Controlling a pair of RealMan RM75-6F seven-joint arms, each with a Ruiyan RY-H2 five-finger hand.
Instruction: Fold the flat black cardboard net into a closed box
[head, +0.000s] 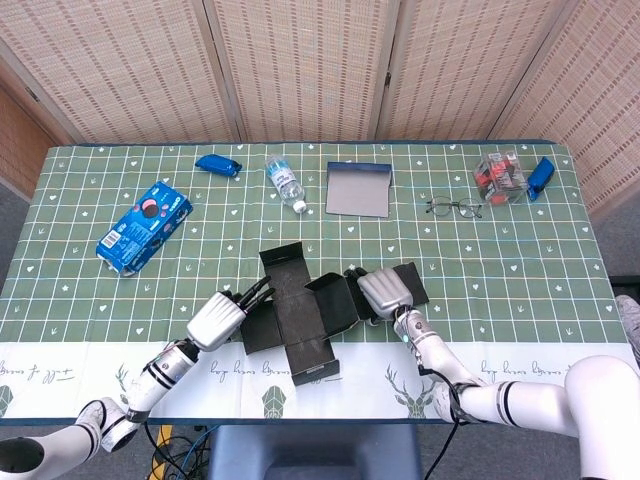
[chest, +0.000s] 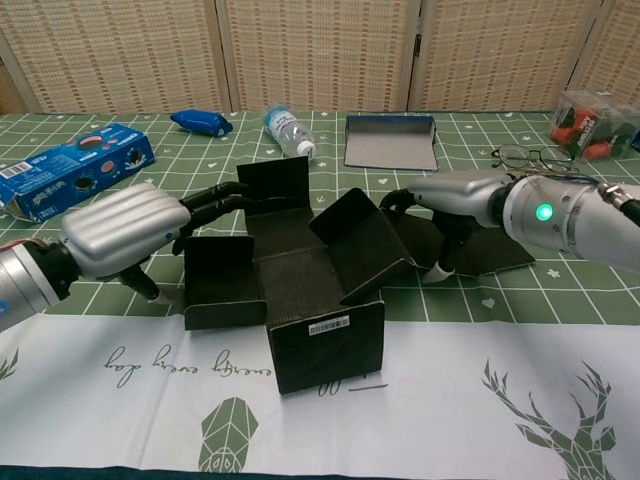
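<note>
The black cardboard net (head: 300, 318) (chest: 300, 285) lies half folded at the table's front middle. Its front flap stands up and its right flap is tilted up, but its left and rear flaps lie flat with only their end tabs raised. My left hand (head: 218, 320) (chest: 120, 230) is at the left flap, its fingers stretched out over that flap's top edge toward the rear flap and its thumb outside the flap. My right hand (head: 380, 292) (chest: 455, 195) rests at the flat outer right panel. Its fingertips touch the back of the tilted right flap and its thumb points down at the panel. Neither hand grips anything.
Along the back stand a blue snack box (head: 145, 225) (chest: 70, 170), a blue packet (head: 217, 165), a lying water bottle (head: 286, 183) (chest: 285, 130), a grey tray (head: 358, 190) (chest: 392, 140), glasses (head: 455, 208) (chest: 525, 157) and a clear container (head: 500, 175).
</note>
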